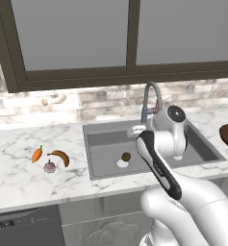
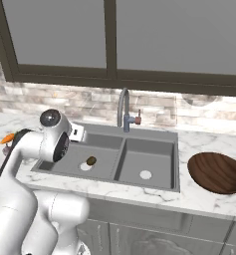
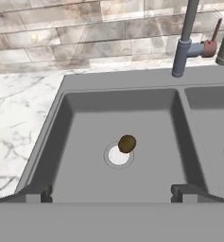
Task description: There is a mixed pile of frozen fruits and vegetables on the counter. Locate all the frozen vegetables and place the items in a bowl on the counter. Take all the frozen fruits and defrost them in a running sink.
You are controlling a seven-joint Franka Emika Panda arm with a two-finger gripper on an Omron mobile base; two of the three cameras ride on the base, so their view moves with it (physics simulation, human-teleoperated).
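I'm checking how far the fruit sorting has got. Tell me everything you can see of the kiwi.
The kiwi is a small brown oval with a dull, slightly greenish skin. It lies loose on the floor of the left basin of the dark grey sink, resting against the edge of the pale round drain and overlapping it a little. Nothing grips it; the open pincer hovers apart from it. No water can be seen running from the tap.

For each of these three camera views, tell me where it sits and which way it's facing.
Left base view: behind the arm's left, facing forward-down over carrot, banana, sink; arm lower right.
Right base view: behind its right, facing sink and bowl; arm lower left.
Hand view: on the hand, looking into the left basin; open gripper at bottom.
All share the kiwi beside the drain.
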